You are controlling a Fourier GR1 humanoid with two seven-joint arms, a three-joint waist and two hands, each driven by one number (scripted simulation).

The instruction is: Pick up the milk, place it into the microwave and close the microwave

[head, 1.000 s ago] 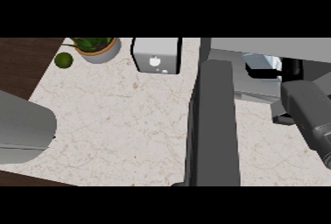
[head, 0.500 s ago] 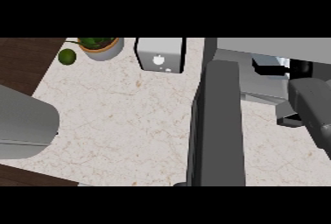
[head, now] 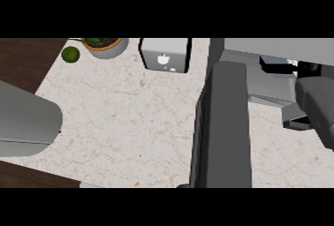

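Head view: white box with an apple logo stands upright at the tabletop [head: 130, 119] rear edge, untouched, just left of the open microwave door [head: 222, 128]. Right forearm [head: 320, 110] enters the microwave cavity [head: 274, 86]; its hand state cannot be told. Potted plant [head: 104, 45] sits far left.

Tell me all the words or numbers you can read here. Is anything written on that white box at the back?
No words or numbers can be read anywhere.
White box: its grey front bears a small white apple-shaped mark and two tiny dots below it; no letters can be made out.
Microwave door: no writing shows.
Plant pot and green fruit: no labels.
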